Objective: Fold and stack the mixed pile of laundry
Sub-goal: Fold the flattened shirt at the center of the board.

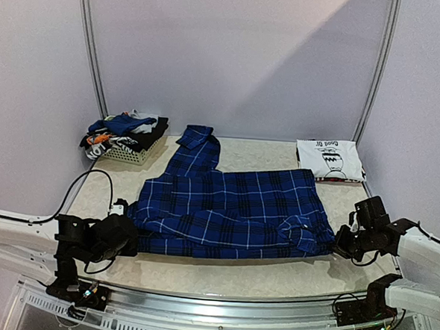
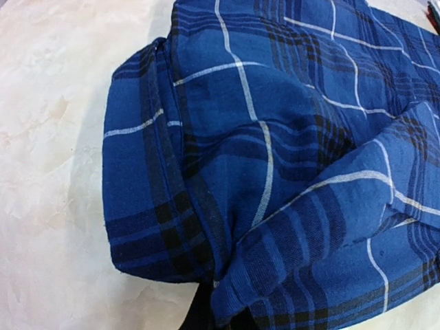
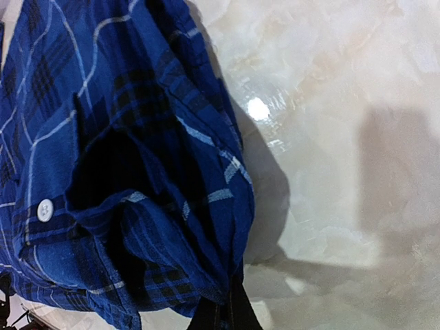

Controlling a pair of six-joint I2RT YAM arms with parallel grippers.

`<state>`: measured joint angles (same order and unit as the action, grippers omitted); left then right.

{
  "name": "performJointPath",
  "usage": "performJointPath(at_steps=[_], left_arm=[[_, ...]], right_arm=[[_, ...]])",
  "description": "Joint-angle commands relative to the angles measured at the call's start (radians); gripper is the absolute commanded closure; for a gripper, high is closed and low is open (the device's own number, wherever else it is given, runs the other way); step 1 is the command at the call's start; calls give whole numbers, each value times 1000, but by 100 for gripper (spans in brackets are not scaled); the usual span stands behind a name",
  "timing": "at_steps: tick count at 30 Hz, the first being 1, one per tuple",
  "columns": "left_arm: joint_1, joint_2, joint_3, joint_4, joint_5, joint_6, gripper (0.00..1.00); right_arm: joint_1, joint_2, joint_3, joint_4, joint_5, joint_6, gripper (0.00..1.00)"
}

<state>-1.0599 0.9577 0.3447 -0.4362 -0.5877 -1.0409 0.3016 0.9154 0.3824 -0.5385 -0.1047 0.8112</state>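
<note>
A blue-and-black plaid shirt (image 1: 232,207) lies spread across the middle of the table, one sleeve (image 1: 195,145) reaching toward the back. My left gripper (image 1: 126,230) is shut on the shirt's left edge, the cloth (image 2: 227,206) bunched over its fingers and hiding them. At the right edge my right gripper (image 1: 336,243) is shut on the plaid cloth (image 3: 158,227), pinched between its dark fingertips (image 3: 230,313). The rest of the mixed laundry pile (image 1: 121,133) is heaped in a white basket at the back left.
The small white slatted basket (image 1: 134,157) stands at the back left. A folded white printed T-shirt (image 1: 329,158) lies at the back right. A black cable (image 1: 77,186) loops over the table's left side. Bare marble top (image 1: 236,274) runs along the front edge.
</note>
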Motion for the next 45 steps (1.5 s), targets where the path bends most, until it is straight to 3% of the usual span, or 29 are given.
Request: performJointPath(at_steps=[1, 7, 10, 12, 18, 24, 31, 38, 45], left_arm=[[24, -14, -15, -120, -40, 0, 100], [22, -45, 28, -155, 20, 18, 97], [18, -88, 60, -185, 28, 33, 79], [17, -123, 90, -230, -4, 37, 64], [15, -162, 177, -239, -41, 105, 53], [22, 56, 272, -29, 34, 205, 69], [63, 438, 380, 159, 136, 275, 77], [90, 565, 312, 281, 147, 264, 77], [86, 650, 254, 387, 212, 259, 79]], right_arm=[[-3, -60, 13, -91, 92, 25, 87], [-2, -155, 120, -201, 143, 7, 60], [0, -179, 181, -195, 119, -9, 59], [11, -167, 211, -141, 20, -38, 59], [156, -9, 317, -3, -77, -131, 60], [276, 251, 383, 156, -195, -201, 61], [302, 550, 433, 267, -266, -248, 71], [302, 690, 392, 272, -188, -243, 72], [302, 727, 313, 275, -83, -188, 71]])
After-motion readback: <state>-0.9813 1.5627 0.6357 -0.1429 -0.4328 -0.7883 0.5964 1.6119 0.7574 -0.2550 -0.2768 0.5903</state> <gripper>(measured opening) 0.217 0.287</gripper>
